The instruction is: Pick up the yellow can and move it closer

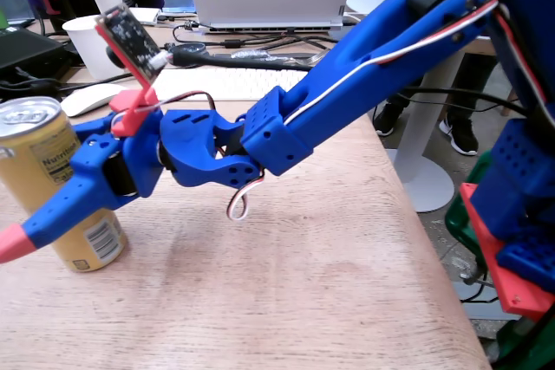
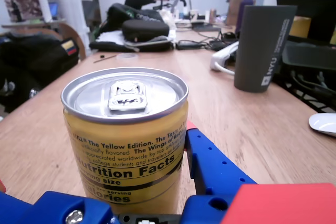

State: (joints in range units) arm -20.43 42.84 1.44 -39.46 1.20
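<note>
Right up against your wrist cam sits the tall yellow drink can (image 2: pixel 126 140), upright on the wooden table (image 1: pixel 286 292). Your blue gripper (image 1: pixel 35 205) straddles it with jaws spread wide, can't tell if they touch. Arm's stretched low.

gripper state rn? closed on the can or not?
Gripper: open around the yellow can, one finger beside it; firm closure on it cannot be told.
</note>
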